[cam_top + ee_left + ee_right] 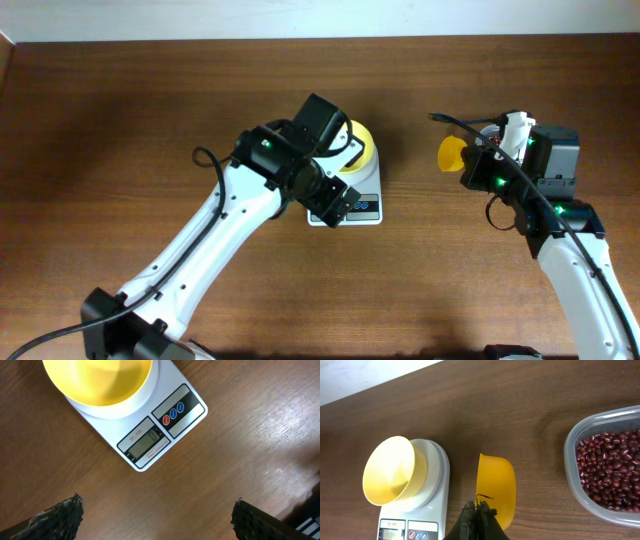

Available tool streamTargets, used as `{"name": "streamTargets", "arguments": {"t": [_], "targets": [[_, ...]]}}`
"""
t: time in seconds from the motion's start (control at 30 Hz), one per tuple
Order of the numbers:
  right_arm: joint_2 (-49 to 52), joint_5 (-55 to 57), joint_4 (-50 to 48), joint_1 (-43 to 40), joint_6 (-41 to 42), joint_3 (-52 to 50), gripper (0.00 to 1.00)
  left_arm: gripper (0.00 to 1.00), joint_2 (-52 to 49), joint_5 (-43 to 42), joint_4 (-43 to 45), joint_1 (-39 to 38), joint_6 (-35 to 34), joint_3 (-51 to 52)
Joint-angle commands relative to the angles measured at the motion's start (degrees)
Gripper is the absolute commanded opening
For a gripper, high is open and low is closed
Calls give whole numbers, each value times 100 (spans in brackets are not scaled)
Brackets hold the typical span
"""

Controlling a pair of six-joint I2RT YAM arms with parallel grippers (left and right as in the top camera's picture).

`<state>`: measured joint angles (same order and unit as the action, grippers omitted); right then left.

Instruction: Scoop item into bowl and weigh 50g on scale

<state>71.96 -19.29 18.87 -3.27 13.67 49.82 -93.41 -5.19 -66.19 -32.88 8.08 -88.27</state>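
left tool (155, 522): wide open, hangs over front of scale (170, 420) | right tool (480, 519): clamped on handle of scoop (497, 487), scoop tipped on edge | bowl (97, 380): sits on scale platform | beans (612, 467): in clear tub (569, 454), apart to right of scoop

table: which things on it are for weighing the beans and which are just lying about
For the job: bowl on the scale; beans in the tub; scoop held by the shut right gripper.
Lying about: nothing else shows on the table; the open left gripper holds nothing.
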Motion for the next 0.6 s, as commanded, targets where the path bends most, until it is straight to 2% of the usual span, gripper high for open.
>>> {"name": "streamTargets", "arguments": {"t": [0.0, 0.07, 0.13, 0.2, 0.23, 0.37, 0.57], "targets": [[4, 24, 2, -205, 13, 116, 4, 99, 286, -487, 13, 284, 557, 11], [4, -85, 68, -354, 24, 133, 4, 99, 474, -964, 9, 568, 855, 39], [4, -184, 72, -452, 26, 140, 4, 99, 802, -1047, 15, 909, 990, 249], [4, -210, 72, -463, 26, 142, 4, 99, 1169, -1123, 162, 1189, 1097, 662], [4, -210, 83, -463, 26, 142, 4, 99, 1394, -1421, 376, 1274, 1172, 979], [4, -210, 131, -463, 28, 142, 4, 99, 1998, -1923, 1193, 1287, 1196, 2004], [4, -210, 197, -463, 26, 142, 4, 99, 2000, -1902, 1178, 1285, 1198, 2114]]}}
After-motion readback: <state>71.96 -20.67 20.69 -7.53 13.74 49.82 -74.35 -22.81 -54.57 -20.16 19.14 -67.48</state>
